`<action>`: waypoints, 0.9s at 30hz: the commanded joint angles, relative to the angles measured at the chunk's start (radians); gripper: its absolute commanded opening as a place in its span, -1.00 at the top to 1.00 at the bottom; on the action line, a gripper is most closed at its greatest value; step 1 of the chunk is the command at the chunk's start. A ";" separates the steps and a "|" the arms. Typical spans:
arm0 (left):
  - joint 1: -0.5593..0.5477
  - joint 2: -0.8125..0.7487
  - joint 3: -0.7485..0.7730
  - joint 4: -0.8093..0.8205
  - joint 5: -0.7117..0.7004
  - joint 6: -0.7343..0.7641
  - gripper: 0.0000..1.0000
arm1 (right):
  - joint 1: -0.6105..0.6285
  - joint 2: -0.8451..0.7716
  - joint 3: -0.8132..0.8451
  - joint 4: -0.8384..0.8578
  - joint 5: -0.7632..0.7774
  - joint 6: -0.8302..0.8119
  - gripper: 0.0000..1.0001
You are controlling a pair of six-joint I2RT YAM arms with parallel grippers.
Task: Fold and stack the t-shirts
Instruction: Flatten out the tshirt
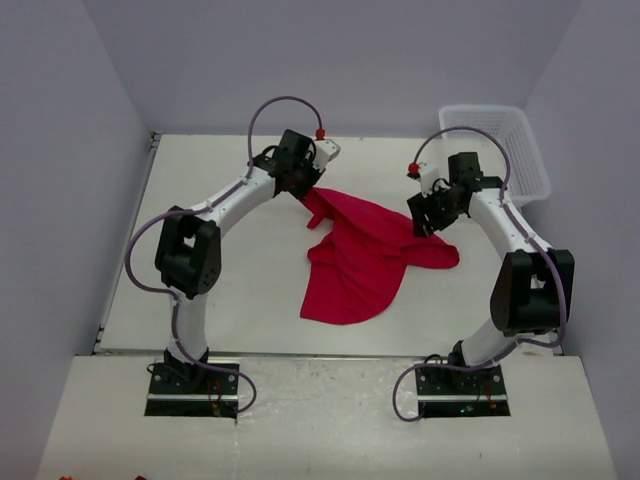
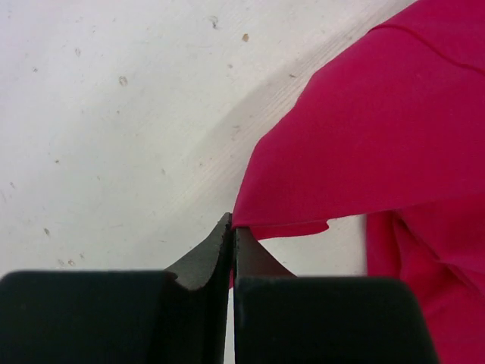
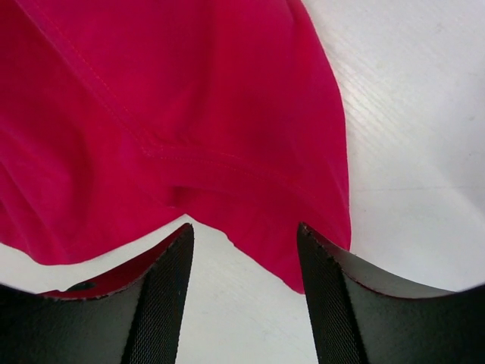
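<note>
Left arm, far to the left of the basket (image 1: 530, 160): the left pincer (image 1: 303, 190) is pressed together, and its wrist view shows the tips nipping a hem edge of the t-shirt (image 1: 355, 265). That corner is drawn up toward the pincer.

T-shirt: one red shirt in view, on the table (image 1: 230, 300), left of the basket and nearer the arm bases than the basket is. It lies rumpled and part-spread, with loose lobes running toward the near side and a flap reaching toward the basket side. No clean crease shows.

Right arm, just left of the basket and a little nearer: the right pincer (image 1: 424, 222) is spread. Its wrist view shows bare table between the fingers and the shirt's hem just ahead of the tips. It grips nothing that I can make out.

Progress, as I judge it: early. One corner is secured, the opposite edge is not yet taken. Flattening, every fold and any stacking are left to do. No folded shirt or pile is in view.
</note>
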 commanded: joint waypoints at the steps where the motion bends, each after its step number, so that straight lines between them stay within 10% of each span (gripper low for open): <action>1: 0.012 -0.042 0.036 -0.026 -0.030 0.020 1.00 | 0.002 0.027 0.001 0.018 -0.073 -0.034 -0.15; 12: 0.031 -0.062 0.096 -0.091 -0.054 0.077 1.00 | 0.020 0.041 -0.008 0.045 -0.002 -0.074 -0.28; 27: 0.379 -0.051 0.205 -0.105 -0.143 0.162 1.00 | 0.143 -0.128 -0.036 -0.148 -0.058 -0.131 -0.29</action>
